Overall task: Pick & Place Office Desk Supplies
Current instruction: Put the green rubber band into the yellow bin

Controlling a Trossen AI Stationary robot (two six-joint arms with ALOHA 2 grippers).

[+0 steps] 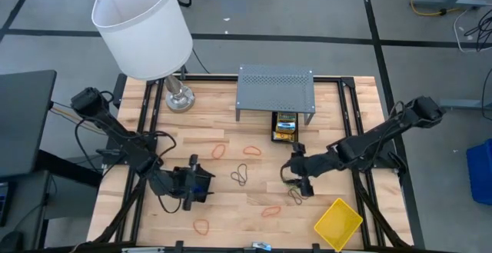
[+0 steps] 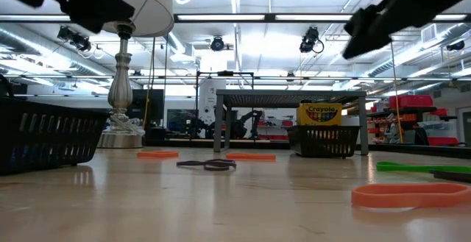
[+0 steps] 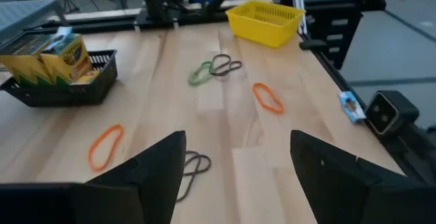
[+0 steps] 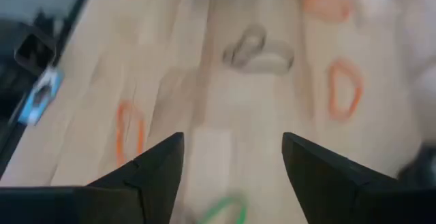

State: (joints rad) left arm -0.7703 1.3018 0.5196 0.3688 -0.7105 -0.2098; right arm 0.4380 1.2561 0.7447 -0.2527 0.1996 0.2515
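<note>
My left gripper [image 3: 235, 176] stands open above the table's near left part [image 1: 192, 184], with nothing between its fingers. My right gripper [image 4: 231, 176] is open too, raised over the middle right [image 1: 298, 178] above a green band [image 4: 228, 210]. Rubber bands lie flat on the wood: orange ones [image 1: 218, 151] [image 1: 270, 211], a dark one [image 1: 240, 176], and a green and dark pair [image 3: 214, 69]. Crayon boxes [image 3: 58, 57] stand in a black mesh tray [image 3: 65, 91] by the grey shelf. Another black mesh tray [image 2: 44, 135] rests on the table at the near left. A yellow tray [image 1: 338, 224] sits near the front right.
A grey perforated shelf [image 1: 275, 91] stands at the far middle. A lamp with a white shade [image 1: 142, 26] stands at the far left on its metal foot [image 1: 179, 98]. Black frame rails [image 1: 361, 130] run along the table's sides. Bare wood lies between the bands.
</note>
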